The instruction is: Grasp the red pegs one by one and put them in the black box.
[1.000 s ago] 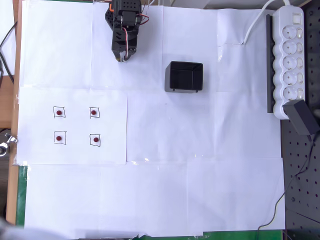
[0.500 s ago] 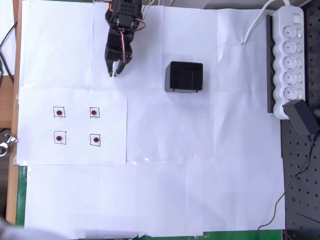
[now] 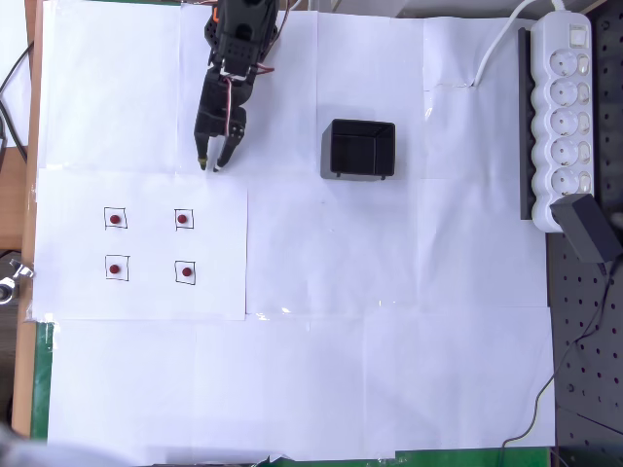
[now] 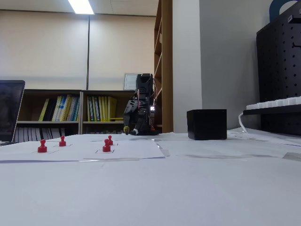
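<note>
Seen from above, the black arm [image 3: 237, 39] reaches down from the top of the desk [image 3: 389, 370], which is covered in white paper. Its claw [image 3: 208, 165] has its two tips a little apart, with nothing between them. It is above the four red pegs [image 3: 184, 219]. Each peg sits in its own drawn square [image 3: 116, 218], left of the black box [image 3: 358, 149] and lower. The box stands to the right of the claw. A white power strip [image 3: 565, 107] lies far right of the box.
</note>
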Robot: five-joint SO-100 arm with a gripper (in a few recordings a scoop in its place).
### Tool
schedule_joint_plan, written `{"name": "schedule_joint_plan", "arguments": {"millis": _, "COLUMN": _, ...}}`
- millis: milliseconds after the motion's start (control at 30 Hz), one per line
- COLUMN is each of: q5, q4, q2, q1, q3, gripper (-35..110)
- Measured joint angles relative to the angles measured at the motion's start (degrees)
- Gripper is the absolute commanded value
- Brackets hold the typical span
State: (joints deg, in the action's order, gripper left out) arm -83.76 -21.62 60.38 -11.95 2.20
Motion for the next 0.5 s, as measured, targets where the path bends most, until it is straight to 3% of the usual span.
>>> {"name": "schedule_joint_plan", "arguments": {"millis": 500, "q5": -6.06, "q4": -22.24, "q2": 26.02, "q1": -1.49, "q3": 8.53, "gripper": 14}}
